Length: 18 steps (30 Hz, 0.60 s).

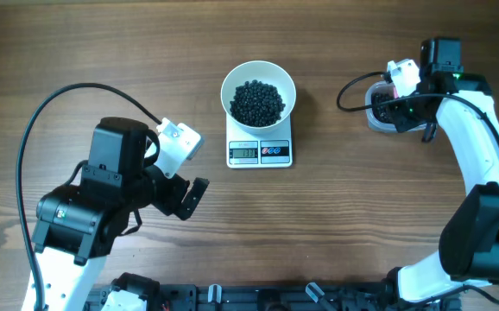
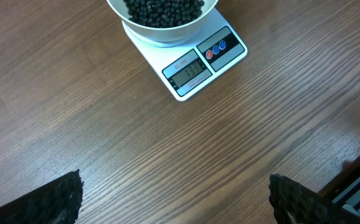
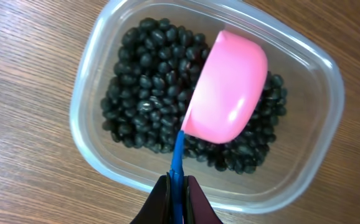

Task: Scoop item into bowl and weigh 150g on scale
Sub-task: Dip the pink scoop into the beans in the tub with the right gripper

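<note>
Beans (image 3: 142, 106) in tub (image 3: 83, 118); pink scoop (image 3: 230, 87) above, perhaps touching.

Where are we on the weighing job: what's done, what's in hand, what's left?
Done: the bowl sits on the scale with a pile of black beans in it. In hand: the right gripper is shut on the pink scoop's blue handle, over the clear tub of beans. The left gripper is open, idle. Left: probably topping up; the display digits are too small to read.
</note>
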### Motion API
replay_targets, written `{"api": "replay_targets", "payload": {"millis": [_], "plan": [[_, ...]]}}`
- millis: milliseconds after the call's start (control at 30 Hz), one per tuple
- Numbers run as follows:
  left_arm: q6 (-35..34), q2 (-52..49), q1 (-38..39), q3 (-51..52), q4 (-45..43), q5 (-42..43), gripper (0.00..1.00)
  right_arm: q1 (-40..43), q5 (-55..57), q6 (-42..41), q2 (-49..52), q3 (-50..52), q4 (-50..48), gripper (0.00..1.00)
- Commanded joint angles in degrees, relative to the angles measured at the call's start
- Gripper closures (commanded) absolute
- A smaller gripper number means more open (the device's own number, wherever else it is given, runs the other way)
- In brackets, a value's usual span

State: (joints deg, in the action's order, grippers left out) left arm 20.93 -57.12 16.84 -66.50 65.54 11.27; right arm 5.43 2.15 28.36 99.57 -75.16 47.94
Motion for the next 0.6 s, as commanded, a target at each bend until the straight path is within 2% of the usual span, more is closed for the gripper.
{"api": "replay_targets", "payload": {"millis": [0, 233, 567], "plan": [[1.2, 0.0, -0.4, -1.0, -0.1, 0.9, 0.0, 0.7, -10.8, -0.3, 2.2, -1.6, -0.7, 0.96], [1.2, 0.0, -0.4, -1.0, -0.1, 0.9, 0.0, 5.7, -20.7, -1.5, 2.2, -1.7, 0.8, 0.96], [1.2, 0.0, -0.4, -1.0, -0.1, 0.9, 0.0, 9.9, -25.9, -1.4, 2.2, -1.7, 6.0, 0.96]]}}
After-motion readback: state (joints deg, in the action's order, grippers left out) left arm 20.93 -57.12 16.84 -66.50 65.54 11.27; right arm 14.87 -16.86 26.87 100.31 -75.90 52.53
